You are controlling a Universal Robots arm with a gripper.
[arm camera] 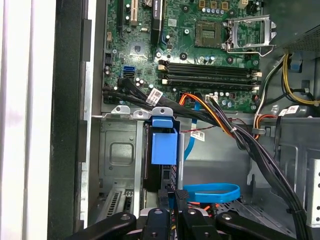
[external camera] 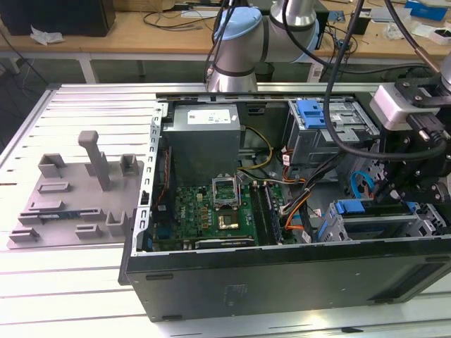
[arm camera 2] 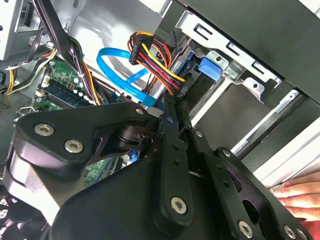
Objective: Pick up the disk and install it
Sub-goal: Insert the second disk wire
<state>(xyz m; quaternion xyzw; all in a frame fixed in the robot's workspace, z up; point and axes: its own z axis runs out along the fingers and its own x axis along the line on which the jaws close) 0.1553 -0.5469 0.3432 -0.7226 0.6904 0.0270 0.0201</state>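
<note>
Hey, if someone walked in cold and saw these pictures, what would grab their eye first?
Probably the open computer case on the slatted table, its green motherboard exposed. Next, the black gripper reaching into the drive bay at the exterior view's right, at a disk with a blue bracket standing in a metal cage. A person's hand rests by the case edge.

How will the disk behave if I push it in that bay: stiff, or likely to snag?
Probably stiff: the disk looks like a rigid slab in a blue bracket. It sits between metal bay walls, so it should slide rather than tip. The blue cable looped nearby looks floppy and might snag.
</note>
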